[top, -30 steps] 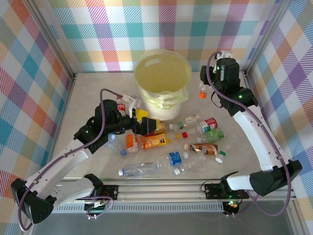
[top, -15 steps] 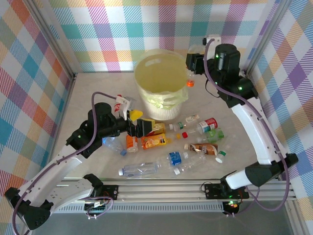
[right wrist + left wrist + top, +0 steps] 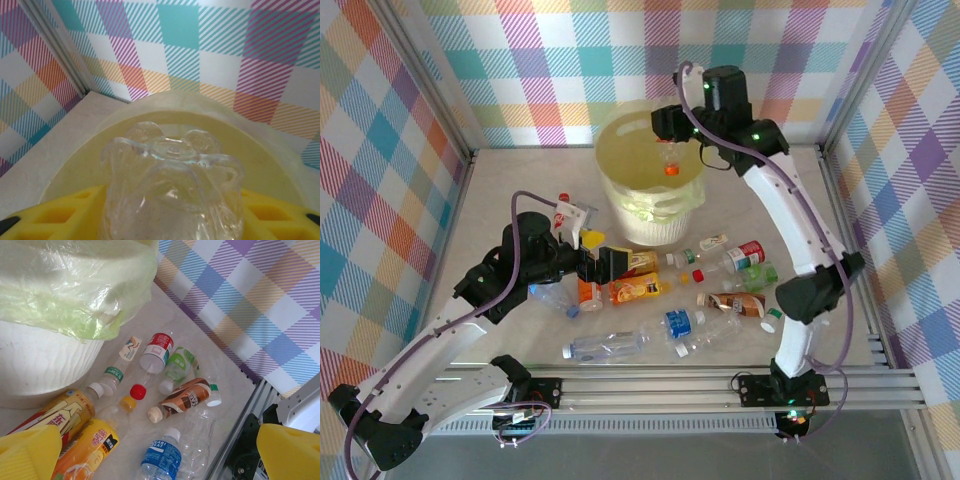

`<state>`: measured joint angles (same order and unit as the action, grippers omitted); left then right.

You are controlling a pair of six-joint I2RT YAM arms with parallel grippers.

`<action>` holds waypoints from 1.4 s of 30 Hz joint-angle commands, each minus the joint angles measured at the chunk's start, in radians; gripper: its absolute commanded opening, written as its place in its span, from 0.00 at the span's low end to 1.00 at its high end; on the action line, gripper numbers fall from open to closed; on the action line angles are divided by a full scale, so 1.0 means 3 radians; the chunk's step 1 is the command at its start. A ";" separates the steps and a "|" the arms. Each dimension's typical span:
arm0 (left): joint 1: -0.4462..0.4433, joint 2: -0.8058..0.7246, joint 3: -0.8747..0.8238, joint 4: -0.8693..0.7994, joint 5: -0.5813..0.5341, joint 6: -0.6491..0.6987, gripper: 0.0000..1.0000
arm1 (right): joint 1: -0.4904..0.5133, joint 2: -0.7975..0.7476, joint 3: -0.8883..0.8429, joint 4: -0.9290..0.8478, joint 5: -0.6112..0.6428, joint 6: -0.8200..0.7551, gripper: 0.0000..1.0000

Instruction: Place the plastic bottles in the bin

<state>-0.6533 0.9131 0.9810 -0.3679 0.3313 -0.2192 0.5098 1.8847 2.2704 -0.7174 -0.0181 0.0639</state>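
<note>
my right claw (image 3: 670, 150) grips a clear bottle (image 3: 172, 165), orange cap down, over the bin (image 3: 620, 215). my left claw (image 3: 602, 252) is spread wide, empty, above the loose bottles (image 3: 155, 352) on the table (image 3: 500, 210).

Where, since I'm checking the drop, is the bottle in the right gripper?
Top view: the clear bottle hangs in the right gripper over the open mouth of the bin, orange cap down, back centre.

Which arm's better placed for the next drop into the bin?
Right. Its end effector grips a clear bottle above the bin. The left end effector is open and empty, well above the bottles on the table.
</note>
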 commanded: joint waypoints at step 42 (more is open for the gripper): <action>-0.0042 0.0062 0.0061 -0.0037 0.0000 0.0026 1.00 | 0.0101 0.1418 0.1120 -0.1601 0.0042 -0.0243 0.61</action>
<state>-0.6533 0.9302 0.9810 -0.3908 0.3206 -0.2161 0.5316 2.2932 2.5771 -1.1645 -0.0151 0.0086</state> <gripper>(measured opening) 0.997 0.605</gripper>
